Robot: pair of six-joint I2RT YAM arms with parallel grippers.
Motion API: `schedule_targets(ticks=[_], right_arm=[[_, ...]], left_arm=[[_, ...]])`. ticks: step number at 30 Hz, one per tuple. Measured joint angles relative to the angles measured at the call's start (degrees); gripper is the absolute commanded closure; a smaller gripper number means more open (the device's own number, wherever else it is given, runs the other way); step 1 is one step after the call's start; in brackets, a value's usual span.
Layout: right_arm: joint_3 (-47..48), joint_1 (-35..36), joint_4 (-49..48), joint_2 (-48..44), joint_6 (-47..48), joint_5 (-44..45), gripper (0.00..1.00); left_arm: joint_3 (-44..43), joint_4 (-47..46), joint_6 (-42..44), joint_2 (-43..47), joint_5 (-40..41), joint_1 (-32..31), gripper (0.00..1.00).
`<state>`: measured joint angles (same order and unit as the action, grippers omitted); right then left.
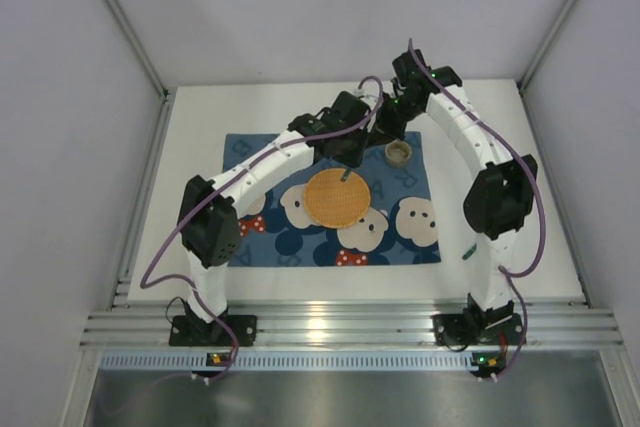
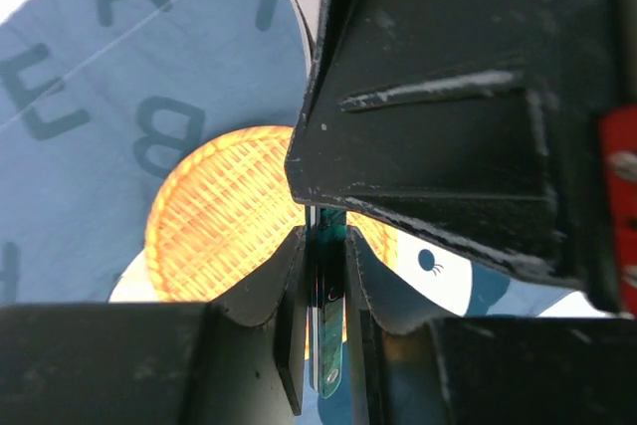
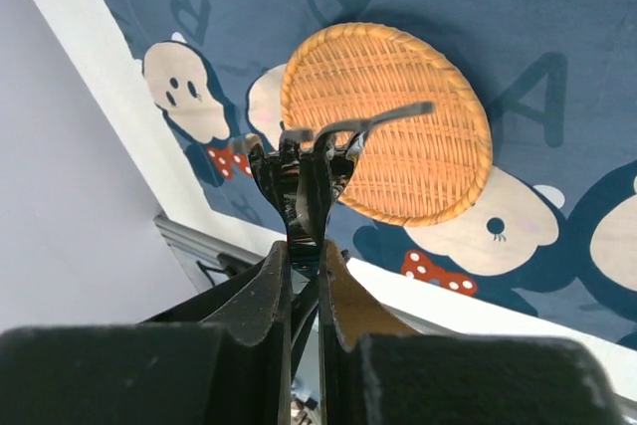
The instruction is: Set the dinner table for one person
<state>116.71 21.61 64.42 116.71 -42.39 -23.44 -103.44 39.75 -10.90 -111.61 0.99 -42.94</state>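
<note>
Left pincer [image 2: 326,258] clamped on green handle [image 2: 329,365]; right pincer [image 3: 304,251] pinching metal cutlery [image 3: 388,116].

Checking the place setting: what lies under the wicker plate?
The blue bear-print mat, spread on the white table. The mat's print beneath the wicker plate is hidden.

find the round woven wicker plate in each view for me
top external: round woven wicker plate, centre, on the dark blue bear-print cloth mat.
left wrist: centre-left, behind a slim green utensil between the fingers.
right wrist: upper centre, behind a metal utensil.
shared landmark: that mat.
</note>
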Motion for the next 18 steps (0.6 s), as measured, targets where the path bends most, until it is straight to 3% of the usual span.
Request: schedule_targets(ticks=[1,2,3,4,7,12,15,18], right_arm=[[-0.15,0.00,-0.17,-0.33,-0.35,-0.17,0.88],[-0.15,0.04,-0.22,-0.55,-0.90,-0.31,0.45],[-0.15,0.28,-0.31,-0.81,-1.49,-0.22,0.26],[-0.15,0.46,-0.61,-0.85,-1.60,0.76,0.00],[-0.07,0.24,1.05,-1.66,-0.04,0.68,0.00],[-5.25,-2.91,2.10,-8.98,5.11,1.75,0.00],[-14.69,-11.34,1.70,-19.06,9.09,0.87,0.00],[-24.96,-21.79,1.18,-30.91,11.91,1.25,0.00]], left_arm=[[0.02,0.11,0.31,0.28,0.87,-0.31,1.00],[0.13,0.13,0.72,0.61,1.99,-0.74,1.00],[0.44,0.13,1.20,0.98,3.39,-1.31,1.00],[1.05,-0.07,1.57,1.70,4.11,-1.88,1.00],[3.78,-0.15,1.29,4.42,8.57,-2.19,1.00],[9.81,-3.41,-0.52,9.09,8.44,-2.40,1.00],[20.59,-4.11,-4.48,16.44,4.11,1.07,1.00],[34.10,-4.52,-8.90,24.02,-1.16,9.31,1.00]])
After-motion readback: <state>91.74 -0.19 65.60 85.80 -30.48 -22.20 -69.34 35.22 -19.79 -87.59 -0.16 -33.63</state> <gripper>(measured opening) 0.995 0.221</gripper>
